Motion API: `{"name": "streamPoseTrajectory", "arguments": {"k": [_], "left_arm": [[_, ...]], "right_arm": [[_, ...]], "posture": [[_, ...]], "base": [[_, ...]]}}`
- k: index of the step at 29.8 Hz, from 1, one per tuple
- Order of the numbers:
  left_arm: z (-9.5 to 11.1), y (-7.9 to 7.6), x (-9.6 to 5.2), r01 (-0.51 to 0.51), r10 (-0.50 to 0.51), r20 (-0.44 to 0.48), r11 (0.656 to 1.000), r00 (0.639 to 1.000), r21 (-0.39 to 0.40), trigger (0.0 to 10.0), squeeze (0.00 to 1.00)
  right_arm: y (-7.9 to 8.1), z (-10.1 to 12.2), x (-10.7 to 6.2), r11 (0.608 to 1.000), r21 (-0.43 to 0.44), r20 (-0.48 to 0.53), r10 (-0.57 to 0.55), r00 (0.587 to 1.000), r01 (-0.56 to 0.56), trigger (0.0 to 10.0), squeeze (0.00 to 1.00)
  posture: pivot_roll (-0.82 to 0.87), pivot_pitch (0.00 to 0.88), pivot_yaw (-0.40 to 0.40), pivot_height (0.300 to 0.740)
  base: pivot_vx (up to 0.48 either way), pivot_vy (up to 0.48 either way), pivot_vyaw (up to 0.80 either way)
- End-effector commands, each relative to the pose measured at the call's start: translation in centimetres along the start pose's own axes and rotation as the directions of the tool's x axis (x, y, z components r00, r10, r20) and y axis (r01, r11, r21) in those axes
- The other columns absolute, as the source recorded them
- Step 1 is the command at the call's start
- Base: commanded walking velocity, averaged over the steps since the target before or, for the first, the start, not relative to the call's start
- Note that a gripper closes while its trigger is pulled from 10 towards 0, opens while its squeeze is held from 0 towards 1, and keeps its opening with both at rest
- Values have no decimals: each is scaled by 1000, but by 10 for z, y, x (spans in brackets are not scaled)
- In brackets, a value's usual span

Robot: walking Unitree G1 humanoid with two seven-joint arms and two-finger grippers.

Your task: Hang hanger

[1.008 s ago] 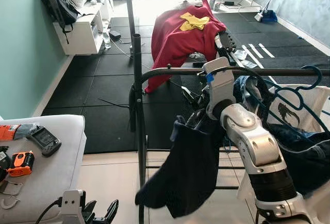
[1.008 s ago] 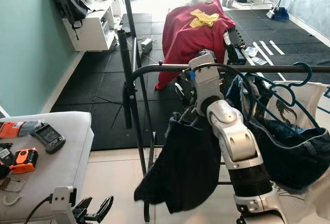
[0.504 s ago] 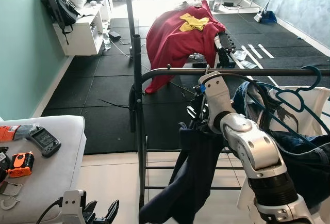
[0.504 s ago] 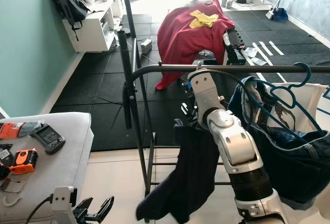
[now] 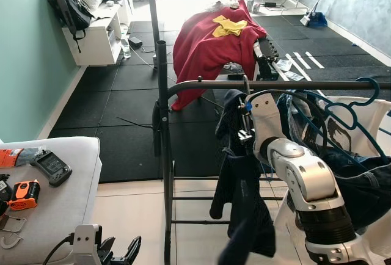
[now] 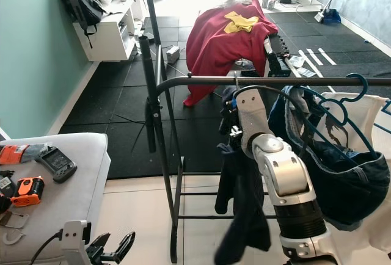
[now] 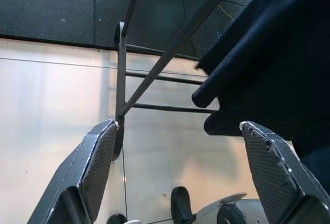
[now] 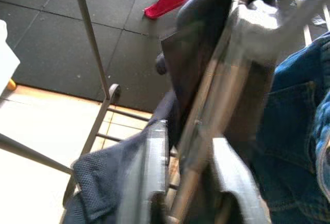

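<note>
My right gripper (image 8: 191, 152) is shut on a hanger (image 8: 206, 105) that carries a dark navy garment (image 5: 244, 216). It holds the hanger just under the black rail (image 5: 195, 85) of the clothes rack. The hanger's thin hook (image 5: 246, 83) reaches up to the rail; whether it rests over it I cannot tell. The garment hangs straight down to the left of my right gripper and leaves the fingers in sight in the eye views. Low at the left, my left gripper (image 5: 119, 248) hangs open with nothing between its fingers (image 7: 100, 152).
Blue hangers (image 5: 351, 109) with jeans (image 5: 360, 179) and a white shirt crowd the rail's right part. A grey seat (image 5: 61, 179) with tools stands at the left. Beyond the rack lie a red cloth (image 5: 208, 45) and a white shelf (image 5: 98, 33).
My right arm has lowered the hanger and shifted it right. The garment, spread wide to the left before, now hangs narrow and straight. The left gripper has not moved.
</note>
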State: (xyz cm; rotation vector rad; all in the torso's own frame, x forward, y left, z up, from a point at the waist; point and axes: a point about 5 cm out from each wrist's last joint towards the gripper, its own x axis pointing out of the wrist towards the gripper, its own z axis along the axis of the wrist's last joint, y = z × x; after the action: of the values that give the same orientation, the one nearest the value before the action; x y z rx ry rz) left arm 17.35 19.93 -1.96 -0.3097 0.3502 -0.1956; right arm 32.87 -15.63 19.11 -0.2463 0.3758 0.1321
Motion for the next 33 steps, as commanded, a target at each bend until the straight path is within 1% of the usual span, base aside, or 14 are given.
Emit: {"name": "streamPoseTrajectory", "arguments": {"k": [1,10,12,13,14,16,21,22,23,24,25,26,29,33], "left_arm": [[-2,1,-3,-1,1,-12,1000,1000,-8,10000,0],[-3,1,-2,-2,2,-15,1000,1000,-7,10000,0],[-2,2,-2,-10,10,-12,1000,1000,3,10000,0],[-1,3,-3,-18,18,-10,1000,1000,15,10000,0],[-1,3,-3,-18,18,-10,1000,1000,15,10000,0],[0,5,-3,-37,37,-11,999,999,21,10000,0],[1,6,-3,-45,45,-14,999,999,17,10000,0],[7,8,-4,-50,50,6,999,999,4,10000,0],[23,12,-5,-33,34,43,999,998,-3,10000,0],[23,12,-5,-33,34,43,999,998,-3,10000,0],[53,13,-10,42,-45,86,998,995,35,10000,0],[62,10,-12,79,-84,91,995,992,59,10000,0],[69,8,-13,111,-118,92,991,989,80,10000,0],[106,-8,-16,277,-302,136,944,944,178,10000,0]], "right_arm": [[-2,-4,0,1000,18,-26,-6,1000,6,0,0],[-1,4,-2,999,-46,35,20,999,-19,0,0],[1,9,-6,997,-42,80,72,994,-69,0,0],[3,14,-11,990,-32,131,140,981,-137,0,0],[3,14,-11,990,-32,131,140,981,-137,0,0],[5,18,-22,969,-22,191,245,951,-245,0,0],[5,18,-26,960,-20,200,277,940,-279,0,0],[-1,13,-35,942,-22,199,332,922,-335,0,0],[-16,7,-50,928,-33,190,370,909,-371,0,0],[-16,7,-50,928,-33,190,370,909,-371,0,0],[-40,-2,-73,914,-73,154,405,901,-398,0,0],[-47,-4,-78,912,-89,133,409,903,-400,0,0],[-52,-8,-82,906,-111,102,419,902,-408,0,0],[-66,-26,-106,837,-203,-56,508,859,-508,0,0]], "posture": [[-129,62,21,736],[-129,60,22,736],[-132,59,23,736],[-133,59,22,736],[-133,59,22,736],[-139,63,19,736],[-139,63,19,736],[-141,67,20,736],[-152,70,27,736],[-152,70,27,736],[-160,70,35,736],[-164,68,37,736],[-165,68,38,736],[-175,60,41,736]], "base": [[0,0,0],[0,0,0],[0,0,0],[0,0,0],[0,0,0],[0,0,0],[0,0,0],[0,0,0],[0,0,0],[0,0,0],[0,0,0],[0,0,0],[0,0,0],[0,0,0]]}}
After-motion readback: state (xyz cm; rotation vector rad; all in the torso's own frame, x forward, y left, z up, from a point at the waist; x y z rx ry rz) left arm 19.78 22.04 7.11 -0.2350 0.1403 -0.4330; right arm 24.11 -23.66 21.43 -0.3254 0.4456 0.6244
